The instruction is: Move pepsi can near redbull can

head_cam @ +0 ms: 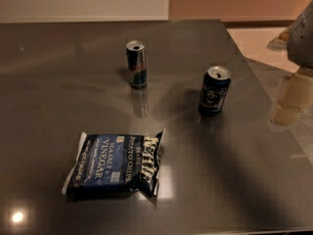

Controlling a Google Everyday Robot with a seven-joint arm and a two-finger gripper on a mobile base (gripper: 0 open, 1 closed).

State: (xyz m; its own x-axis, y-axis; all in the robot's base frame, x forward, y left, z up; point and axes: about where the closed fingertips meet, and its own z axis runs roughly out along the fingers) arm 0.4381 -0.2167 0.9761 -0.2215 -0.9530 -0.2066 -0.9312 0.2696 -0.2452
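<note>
At the counter's (230, 180) right edge hangs my gripper (291, 98), wide open; the pepsi can (214, 90) stands upright, apart, leftward in view; the redbull can (136, 64) stands further left, slightly behind.

pepsi can (214, 90) upright, redbull can (136, 64) upright, apart
</note>
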